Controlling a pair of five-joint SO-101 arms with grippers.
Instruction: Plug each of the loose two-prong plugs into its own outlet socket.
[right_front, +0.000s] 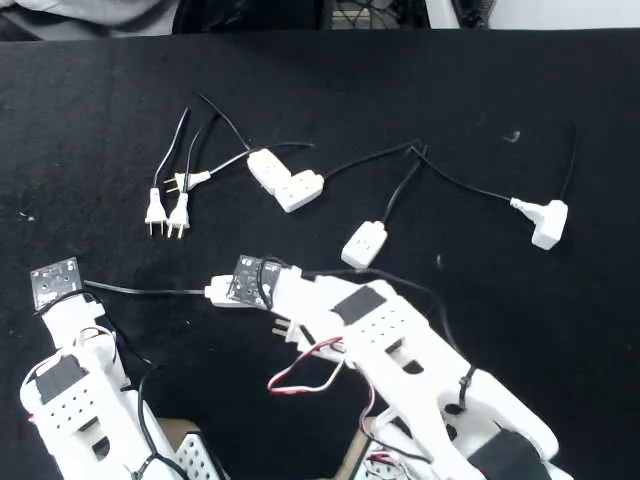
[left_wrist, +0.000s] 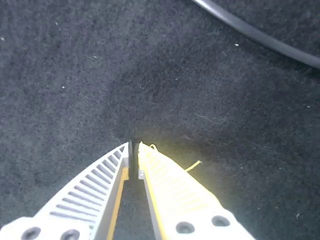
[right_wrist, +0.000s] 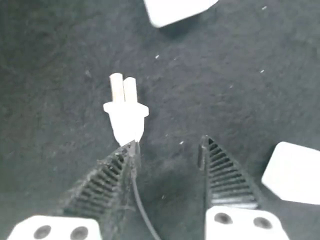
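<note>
That little white two-prong plug (right_wrist: 125, 117), lying left of centre in the right wrist view, looks feather-light and hard-moulded, with thin prongs that would bend and a limp cable (right_wrist: 141, 210) that will drag. I'd pinch the flat body behind the flange, never the prongs. The right gripper (right_wrist: 169, 144) has its jaws wide apart over bare table (right_wrist: 170, 90); the plug sits outside that gap, its tail just at one fingertip (right_wrist: 120, 162), prongs pointing away. The left gripper (left_wrist: 133, 146) has its jaws together, pinching nothing.

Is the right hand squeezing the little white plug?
No, the right hand is open, and the plug lies beside one fingertip, not between the two.
</note>
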